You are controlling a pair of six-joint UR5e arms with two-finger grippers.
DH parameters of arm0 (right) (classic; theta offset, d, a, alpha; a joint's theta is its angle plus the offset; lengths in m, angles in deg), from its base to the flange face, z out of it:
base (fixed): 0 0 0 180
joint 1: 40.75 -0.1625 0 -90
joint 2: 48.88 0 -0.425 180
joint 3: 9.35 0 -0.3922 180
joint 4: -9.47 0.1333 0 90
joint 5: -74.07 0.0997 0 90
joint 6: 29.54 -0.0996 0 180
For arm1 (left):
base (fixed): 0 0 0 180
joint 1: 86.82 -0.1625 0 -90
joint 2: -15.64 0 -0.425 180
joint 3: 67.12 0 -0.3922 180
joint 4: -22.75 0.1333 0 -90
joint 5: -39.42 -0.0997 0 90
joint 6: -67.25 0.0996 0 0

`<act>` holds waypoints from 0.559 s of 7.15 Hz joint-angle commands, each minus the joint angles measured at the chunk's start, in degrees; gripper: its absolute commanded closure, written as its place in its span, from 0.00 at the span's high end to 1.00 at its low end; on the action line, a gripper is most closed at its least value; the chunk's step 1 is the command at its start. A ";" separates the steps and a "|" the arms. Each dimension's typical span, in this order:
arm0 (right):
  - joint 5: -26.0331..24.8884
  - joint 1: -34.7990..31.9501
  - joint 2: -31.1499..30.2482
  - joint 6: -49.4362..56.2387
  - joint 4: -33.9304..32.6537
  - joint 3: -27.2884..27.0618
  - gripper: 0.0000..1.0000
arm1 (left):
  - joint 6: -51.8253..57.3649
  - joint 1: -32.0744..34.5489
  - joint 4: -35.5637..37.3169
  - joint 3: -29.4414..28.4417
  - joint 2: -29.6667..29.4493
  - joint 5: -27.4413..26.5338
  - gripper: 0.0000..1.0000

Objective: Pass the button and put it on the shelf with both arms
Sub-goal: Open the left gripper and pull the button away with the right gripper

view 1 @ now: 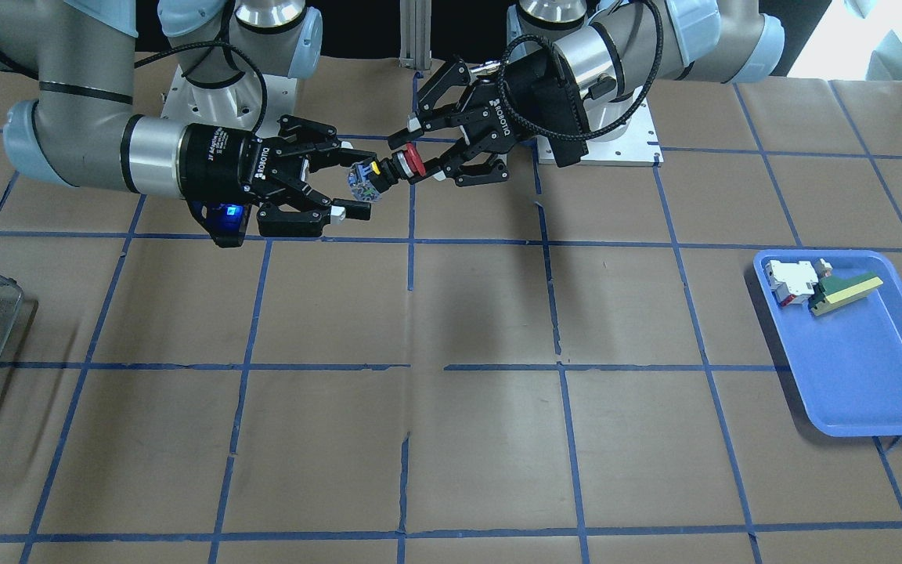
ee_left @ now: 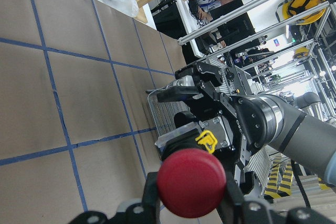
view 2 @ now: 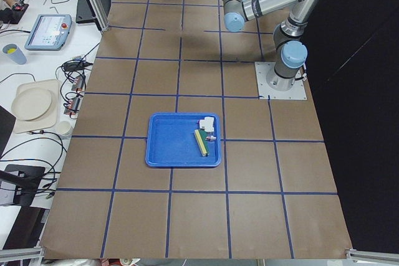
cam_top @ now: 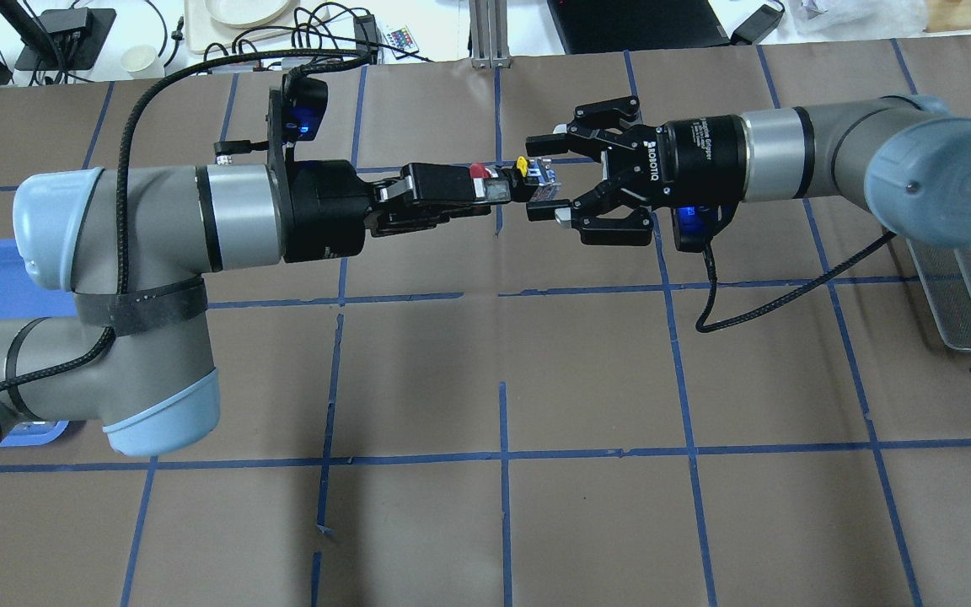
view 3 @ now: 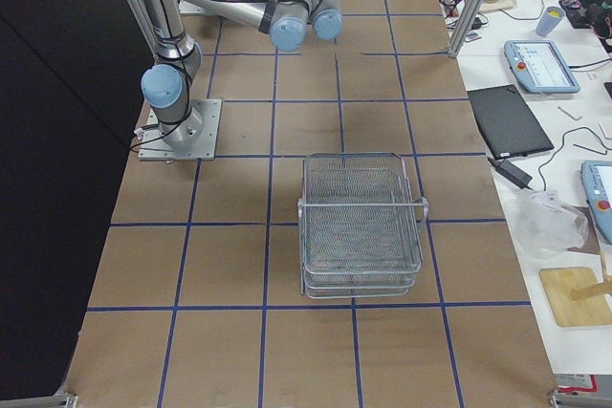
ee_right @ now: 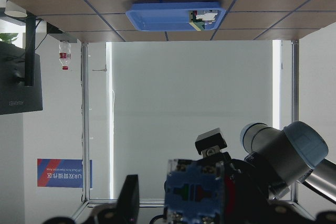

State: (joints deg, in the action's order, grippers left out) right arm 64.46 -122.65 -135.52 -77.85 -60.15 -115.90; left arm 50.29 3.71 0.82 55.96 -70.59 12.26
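The button (view 1: pixel 390 168) hangs in mid-air over the table's middle, between both grippers. My left gripper (view 1: pixel 415 160) is shut on it at its red cap end; the cap shows at the lower middle of the left wrist view (ee_left: pixel 191 182). My right gripper (view 1: pixel 351 180) is open. Its jaws stand on either side of the button's metallic end without closing on it. Overhead, the button (cam_top: pixel 523 169) bridges the left gripper (cam_top: pixel 490 181) and the right gripper (cam_top: pixel 543 177). The button's end (ee_right: pixel 195 192) faces the right wrist camera. The wire shelf (view 3: pixel 361 226) stands on the table at my right.
The blue tray (view 1: pixel 862 384) lies at my left and holds a white-and-red block (view 1: pixel 791 280) and a green-and-yellow wedge (view 1: pixel 847 291). The shelf's rim (cam_top: pixel 970 295) shows at the overhead view's right edge. Operators' desks with gear lie beyond the far table edge.
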 commanded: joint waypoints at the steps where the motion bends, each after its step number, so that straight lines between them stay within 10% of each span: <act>1: 0.12 0.33 0.07 -0.12 0.09 0.03 0.14 | -0.01 0.00 0.14 0.06 0.00 0.00 0.10; 3: 0.65 0.42 -0.02 -0.21 0.36 0.12 0.05 | 0.08 0.00 0.22 0.06 0.00 0.09 0.18; 4: 0.56 0.42 0.07 -0.21 0.36 0.12 0.04 | -0.36 0.00 0.22 0.06 0.09 0.00 0.54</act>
State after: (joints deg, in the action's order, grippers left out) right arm 65.01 -122.19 -135.49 -78.04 -59.83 -115.77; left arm 50.27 3.73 1.03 56.05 -70.56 12.30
